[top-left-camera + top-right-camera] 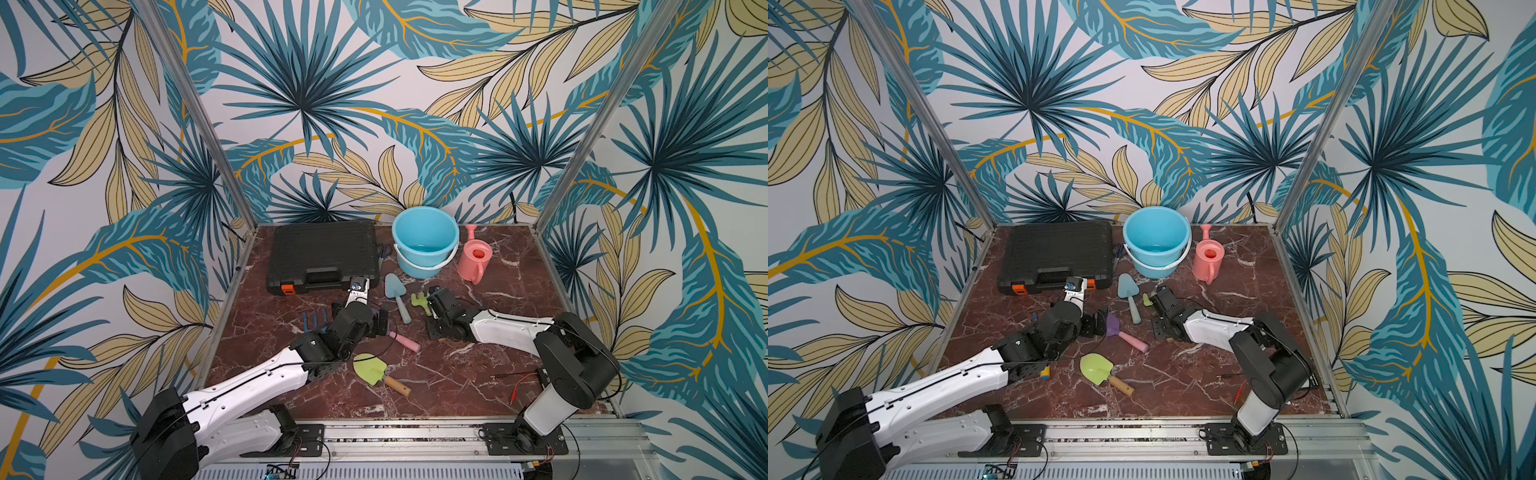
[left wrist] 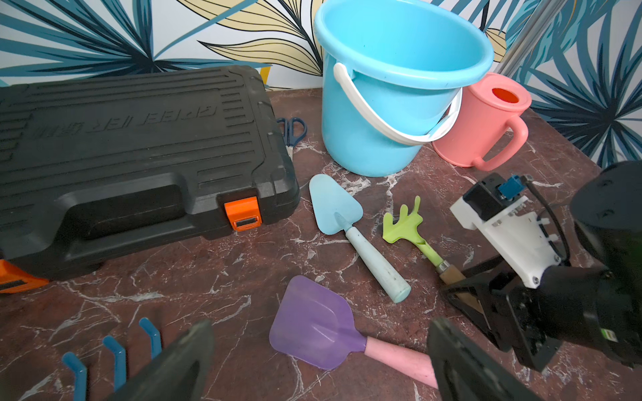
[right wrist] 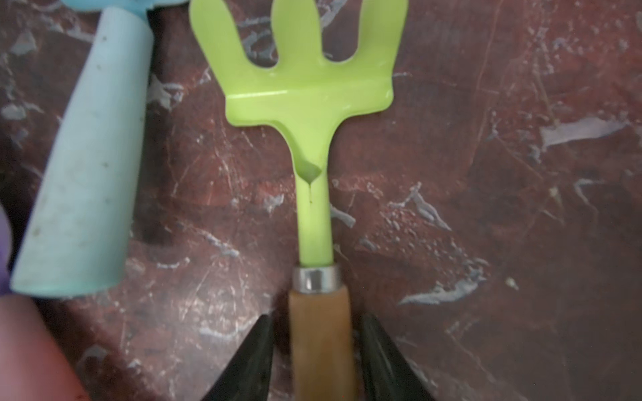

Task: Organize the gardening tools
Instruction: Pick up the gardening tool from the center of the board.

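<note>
— Where is the green rake point(image 3: 309, 100) found?
— It is laid on the desk point(image 1: 478, 374) beside the light blue trowel point(image 3: 87, 173). Its handle point(image 3: 319, 347) is flanked by the right fingers point(image 3: 257, 354), with thin gaps showing.
— And next?
— The grip is judged not yet made, so it must be closed before any lift. The left fingers point(image 2: 180, 361) are held wide apart above the purple scoop point(image 2: 312, 323).
</note>
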Controlling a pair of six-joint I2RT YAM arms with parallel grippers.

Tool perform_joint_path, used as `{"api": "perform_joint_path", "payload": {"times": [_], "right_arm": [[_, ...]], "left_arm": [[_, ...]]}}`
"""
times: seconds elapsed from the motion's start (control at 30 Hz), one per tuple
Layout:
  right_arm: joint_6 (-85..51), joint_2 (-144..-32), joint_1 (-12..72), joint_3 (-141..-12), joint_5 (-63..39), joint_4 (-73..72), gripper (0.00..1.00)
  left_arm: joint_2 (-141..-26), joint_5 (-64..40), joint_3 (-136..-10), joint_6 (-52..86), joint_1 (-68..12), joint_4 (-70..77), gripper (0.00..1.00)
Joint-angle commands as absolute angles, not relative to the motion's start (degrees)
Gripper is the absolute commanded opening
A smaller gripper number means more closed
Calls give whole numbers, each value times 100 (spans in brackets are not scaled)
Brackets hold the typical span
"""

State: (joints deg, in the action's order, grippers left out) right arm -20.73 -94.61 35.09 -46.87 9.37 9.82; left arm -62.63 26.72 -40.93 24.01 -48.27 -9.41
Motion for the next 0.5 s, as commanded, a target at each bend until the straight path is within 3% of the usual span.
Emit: {"api": "perform_joint_path", "payload": {"times": [0.0,0.07,0.13,0.3,0.47], "right_arm": [[-2133,-9381,3581,-4463,912,1308,23],[-2087,-9335,3607,-4458,854,1145,8],[-2062,-9241,3644,-4431,809,1067,1],[-2023,-8653,3845,-4385,744,1108,0],[-1888,-7884,4160,-4264,749,933,0]], "left_arm": [[-6094,2573,-3983,2320,-4801,-730,100],[-6054,2524,-3935,2276,-4799,-650,100],[-6039,2600,-3855,2224,-4799,-527,100],[-6094,2770,-3775,2309,-4801,-342,100],[-6177,2276,-4043,2369,-4803,-352,100]]}}
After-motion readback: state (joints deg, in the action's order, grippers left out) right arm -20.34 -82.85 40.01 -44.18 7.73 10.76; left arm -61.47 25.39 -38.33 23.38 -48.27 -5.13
